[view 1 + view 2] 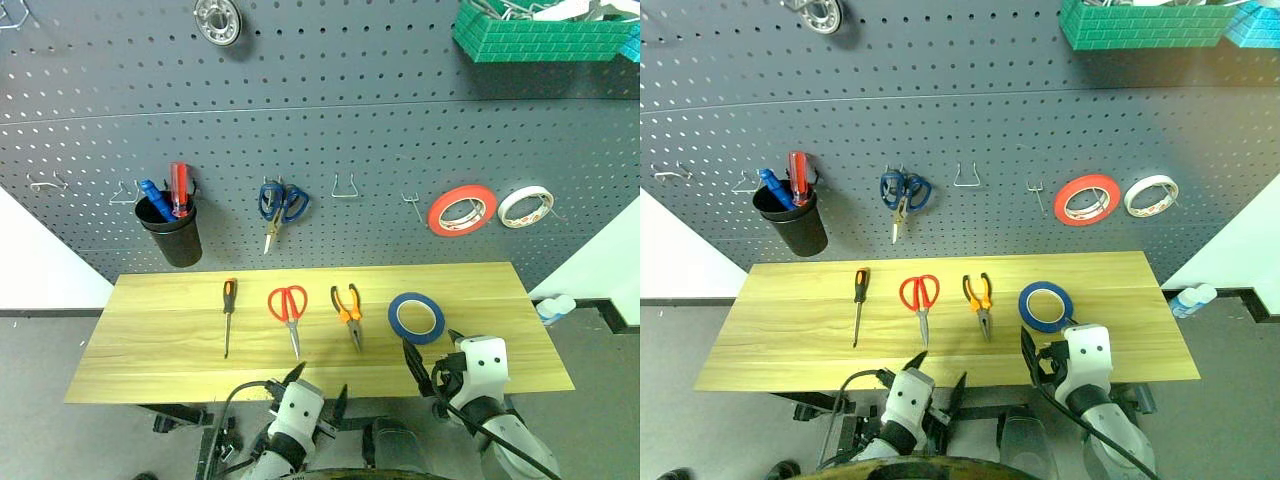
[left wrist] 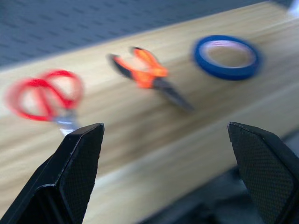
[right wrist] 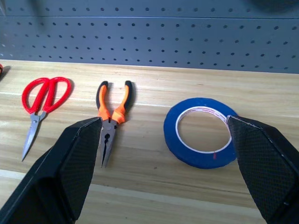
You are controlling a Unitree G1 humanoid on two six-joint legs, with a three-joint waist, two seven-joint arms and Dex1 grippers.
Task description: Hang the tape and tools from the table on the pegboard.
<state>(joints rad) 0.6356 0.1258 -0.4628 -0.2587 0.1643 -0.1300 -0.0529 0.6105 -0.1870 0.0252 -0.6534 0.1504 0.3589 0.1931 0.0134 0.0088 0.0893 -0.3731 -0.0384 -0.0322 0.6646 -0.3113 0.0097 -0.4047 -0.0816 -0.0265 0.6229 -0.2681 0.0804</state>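
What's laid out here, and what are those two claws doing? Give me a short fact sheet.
On table: screwdriver, red scissors, pliers, blue tape
Pegboard: blue scissors, red-orange roll, white roll, black cup
Empty hook: between blue scissors and rolls
Left gripper: open, at table's near edge
Right gripper: open, near blue tape

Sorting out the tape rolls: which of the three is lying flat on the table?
The blue roll, flat on the table by the pliers. The red roll and the white roll hang on the pegboard.
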